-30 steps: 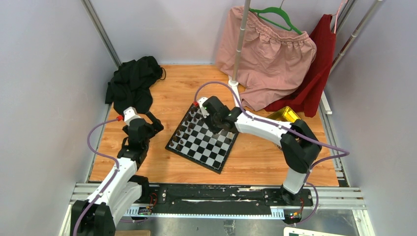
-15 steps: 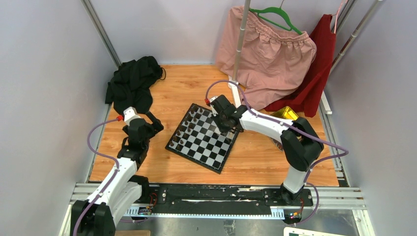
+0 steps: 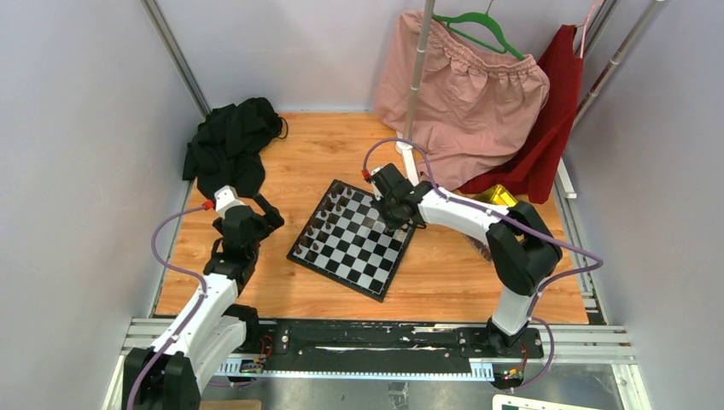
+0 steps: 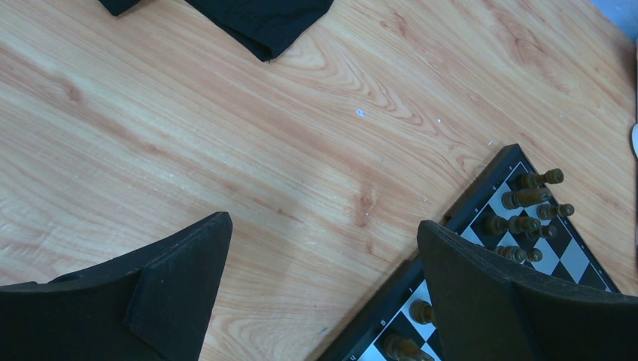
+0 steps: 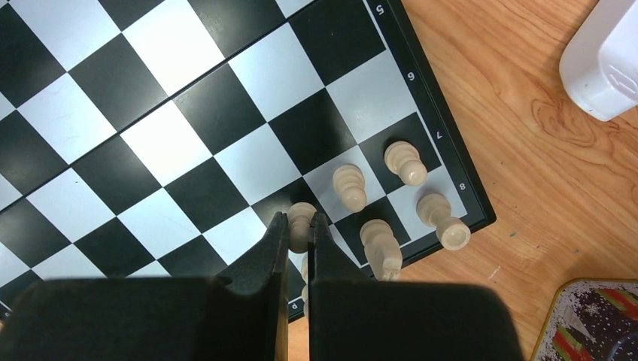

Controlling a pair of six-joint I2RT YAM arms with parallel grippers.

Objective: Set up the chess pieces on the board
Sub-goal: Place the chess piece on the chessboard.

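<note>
Right wrist view showed the right gripper [image 5: 298, 224] clenched on a small cream-coloured chess piece [image 5: 302, 213]. Its two black fingers [image 5: 272, 252] pinched the rounded head at lower centre of the frame, above the flat black-and-white chequered chessboard [image 5: 173, 47]. Whether the piece's foot rested on a square or hung just above it could not be told. Four more pale cream chessmen [image 5: 350, 186] stood clustered just right of the fingers, in the corner squares by the numbered border, the nearest only just beside the right-hand finger. In the top external view the chessboard lay at an angle in the middle of the light wooden tabletop [image 3: 444, 282], with dark brown chessmen [image 3: 329, 224] along its upper-left side. The left gripper [image 4: 322, 241] hung released, fingers spread wide over bare wood at the left of that frame and well apart from the action. The chief hazard appeared to be crowding: fingers opening so close to the cluster could nudge a neighbouring piece off its square or topple it. A piece let go while tilted, or straddling two squares, would likely fall and roll, possibly off the nearby board edge at lower right. The thin pinch on so small a head also looked liable to slip.
</note>
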